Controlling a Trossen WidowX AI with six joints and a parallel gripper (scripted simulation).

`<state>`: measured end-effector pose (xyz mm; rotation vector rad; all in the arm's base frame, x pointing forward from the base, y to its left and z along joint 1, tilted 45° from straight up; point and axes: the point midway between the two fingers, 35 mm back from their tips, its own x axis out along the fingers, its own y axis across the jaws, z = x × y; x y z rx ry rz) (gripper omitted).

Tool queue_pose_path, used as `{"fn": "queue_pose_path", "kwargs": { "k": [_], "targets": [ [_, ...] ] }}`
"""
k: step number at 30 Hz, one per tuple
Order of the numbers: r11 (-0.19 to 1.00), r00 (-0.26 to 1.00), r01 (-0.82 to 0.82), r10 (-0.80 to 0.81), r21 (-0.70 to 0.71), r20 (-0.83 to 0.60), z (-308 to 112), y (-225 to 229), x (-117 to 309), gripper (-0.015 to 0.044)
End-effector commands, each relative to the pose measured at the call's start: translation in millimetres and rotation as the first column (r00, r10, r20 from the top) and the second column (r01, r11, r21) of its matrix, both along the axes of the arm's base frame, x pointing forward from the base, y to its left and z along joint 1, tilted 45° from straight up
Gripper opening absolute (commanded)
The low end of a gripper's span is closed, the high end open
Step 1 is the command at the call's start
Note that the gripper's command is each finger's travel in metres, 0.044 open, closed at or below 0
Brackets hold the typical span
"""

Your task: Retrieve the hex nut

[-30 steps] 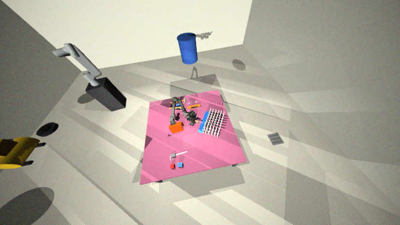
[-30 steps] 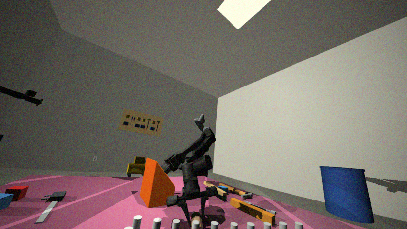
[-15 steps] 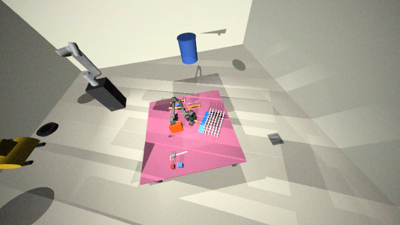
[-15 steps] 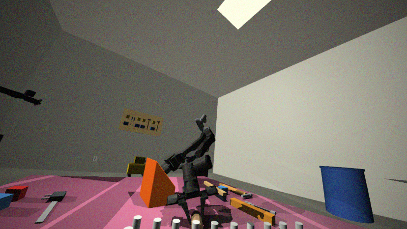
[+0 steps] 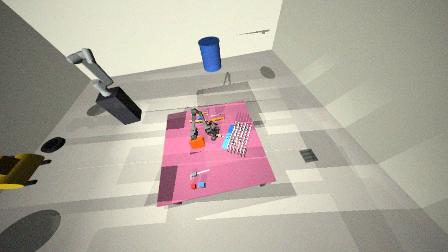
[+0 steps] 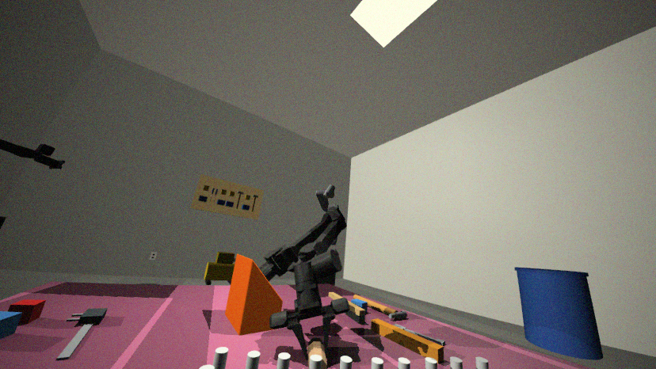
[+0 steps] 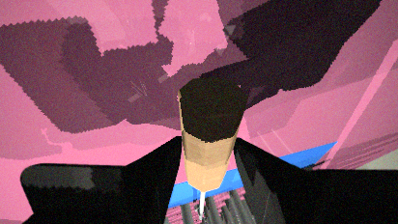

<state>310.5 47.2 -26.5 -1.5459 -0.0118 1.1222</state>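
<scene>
My gripper is shut on the light wooden handle of a tool. The tool's thin pale shaft points away from the fingers, over the blue taped strip towards the spacers. The standing spacers form a dense field just behind the strip. The gripper is outside the field, on the strip's near side. The tool's far tip is too small to make out against the spacers. The hex nut cannot be made out in any view.
An orange wedge-shaped block stands beside the arm's base. An orange bar and other tools lie towards the back edge. A caliper-like tool, a red block and a blue block lie apart on the opposite side.
</scene>
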Motion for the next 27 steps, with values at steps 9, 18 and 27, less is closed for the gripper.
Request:
{"fn": "queue_pose_path", "kwargs": {
  "k": [9,18,27],
  "targets": [
    [1.0,1.0,0.008,-0.008,-0.001,-0.004,2,3,-7,0.0],
    [1.0,1.0,0.008,-0.008,-0.001,-0.004,4,5,-11,0.0],
    [1.0,1.0,0.008,-0.008,-0.001,-0.004,6,7,-15,0.0]
  ]
}}
